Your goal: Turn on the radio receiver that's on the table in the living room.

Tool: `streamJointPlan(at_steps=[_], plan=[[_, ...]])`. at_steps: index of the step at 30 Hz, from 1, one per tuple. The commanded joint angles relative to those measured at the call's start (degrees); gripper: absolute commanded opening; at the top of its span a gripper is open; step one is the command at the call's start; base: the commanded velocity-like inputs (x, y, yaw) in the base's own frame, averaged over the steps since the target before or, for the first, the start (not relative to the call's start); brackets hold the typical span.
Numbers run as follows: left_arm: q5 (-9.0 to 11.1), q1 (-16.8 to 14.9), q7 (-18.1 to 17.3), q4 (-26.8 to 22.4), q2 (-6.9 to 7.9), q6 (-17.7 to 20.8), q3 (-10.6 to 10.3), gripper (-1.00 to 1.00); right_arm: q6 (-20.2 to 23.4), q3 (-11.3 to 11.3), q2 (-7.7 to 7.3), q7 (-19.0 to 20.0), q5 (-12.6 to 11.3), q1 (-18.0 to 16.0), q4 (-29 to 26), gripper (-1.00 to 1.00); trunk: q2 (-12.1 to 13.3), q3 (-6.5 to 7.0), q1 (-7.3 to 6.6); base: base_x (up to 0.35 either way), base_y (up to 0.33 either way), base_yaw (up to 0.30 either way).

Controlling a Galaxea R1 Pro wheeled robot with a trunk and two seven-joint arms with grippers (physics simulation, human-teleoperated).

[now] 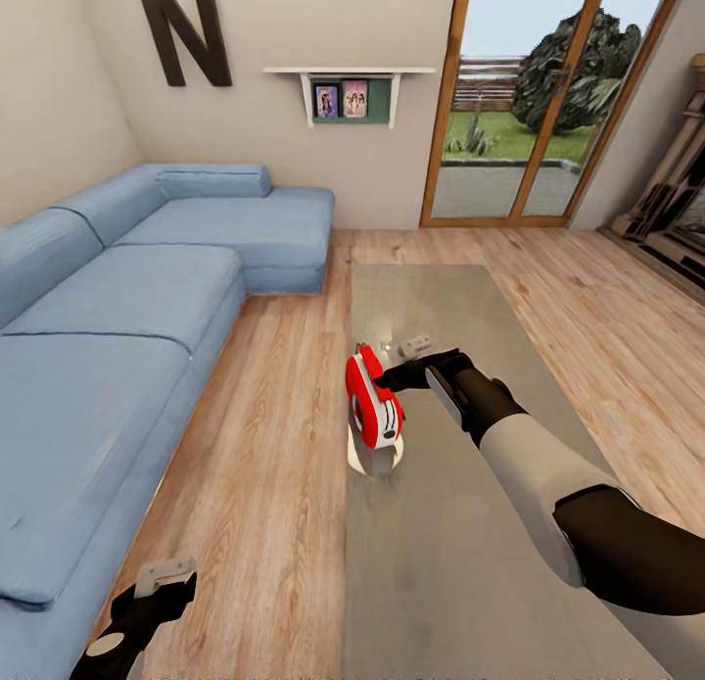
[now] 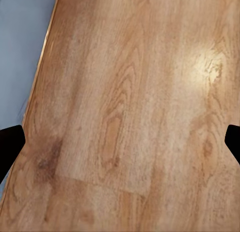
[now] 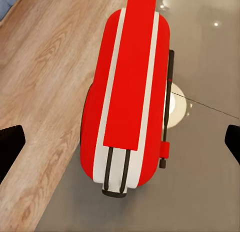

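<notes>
The small bright-red rounded radio receiver with white edge trim [image 1: 373,401] stands on edge near the left long edge of the long grey-brown glossy counter [image 1: 460,562], a little right of the frame's centre in the head view, with a pale round reflection under it. The right gripper [image 1: 392,378] reaches in from the lower right on a black and white arm and sits just beside the radio's right side; whether it touches cannot be told. In the right wrist view the radio [image 3: 131,91] lies between the two dark fingers [image 3: 9,147], which stand wide apart at the frame's edges and hold nothing.

The left gripper [image 1: 157,587] hangs at the lower left of the head view over the light wood plank floor [image 1: 284,415], beside the blue L-shaped sofa [image 1: 117,308]. In the left wrist view its fingers [image 2: 10,142] are spread wide and empty above the floor [image 2: 130,111].
</notes>
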Motion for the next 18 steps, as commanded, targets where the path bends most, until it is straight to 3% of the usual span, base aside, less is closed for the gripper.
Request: streamJointPlan(at_steps=[1, 18], plan=[[0.0, 0.0, 0.0, 0.0, 0.01, 0.0, 0.0, 1.0, -0.1, 0.0, 0.0, 0.0, 0.0, 0.0, 0.0, 1.0, 0.0, -0.1, 0.0, 0.0, 0.0, 0.0], [0.0, 0.0, 0.0, 0.0, -0.01, 0.0, 0.0, 1.0, -0.1, 0.0, -0.08, -0.7, 0.1, 0.0, 0.0, 1.0, 0.0, -1.67, 0.0, 0.0, 0.0, 0.0]])
